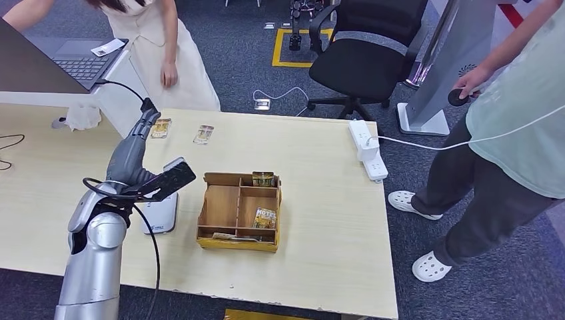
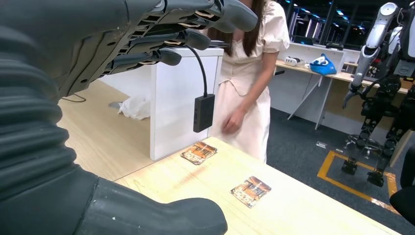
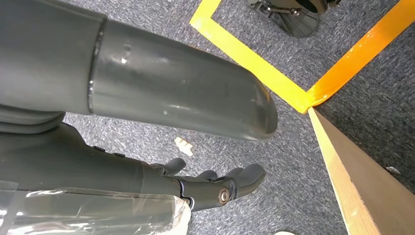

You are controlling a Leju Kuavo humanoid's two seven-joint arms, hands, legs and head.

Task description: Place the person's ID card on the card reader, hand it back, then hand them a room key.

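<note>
Two picture cards lie near the table's far edge, one to the left of the other. My left arm reaches forward, and my left hand hovers just to the left of the left card with fingers stretched out and nothing in it. A white card reader lies flat beside my left forearm. A wooden divided box holds room key cards. A person in a cream dress stands across the table, one hand hanging low. My right hand hangs beside the table over the carpet, holding nothing.
A white counter with a laptop and a dangling black adapter stands at the far left. A power strip lies at the table's right edge. A second person stands to the right, with an office chair behind.
</note>
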